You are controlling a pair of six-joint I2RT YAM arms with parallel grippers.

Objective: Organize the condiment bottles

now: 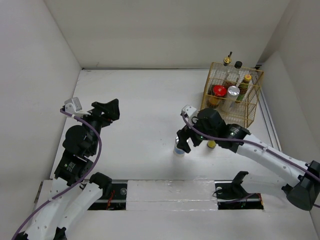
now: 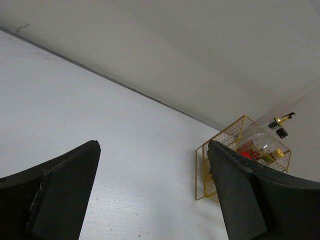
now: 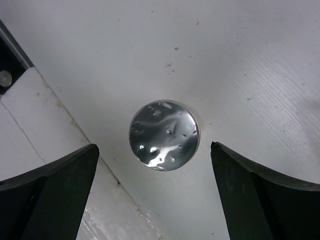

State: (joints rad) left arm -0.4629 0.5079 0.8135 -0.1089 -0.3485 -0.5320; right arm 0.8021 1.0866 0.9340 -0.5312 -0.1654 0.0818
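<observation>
A silver-topped cylinder stands on the table; the right wrist view looks straight down on its shiny lid. My right gripper is open above it, one finger on each side, not touching. A small yellow bottle peeks out beside the right arm. In the gold wire basket stand the gold-spouted bottle, the black-capped bottle, the red-lidded jar, another silver-topped cylinder and a yellow-capped bottle. My left gripper is open and empty at the left.
The basket also shows in the left wrist view, at the far right corner next to the right wall. White walls close in the table on three sides. A taped strip runs along the near edge.
</observation>
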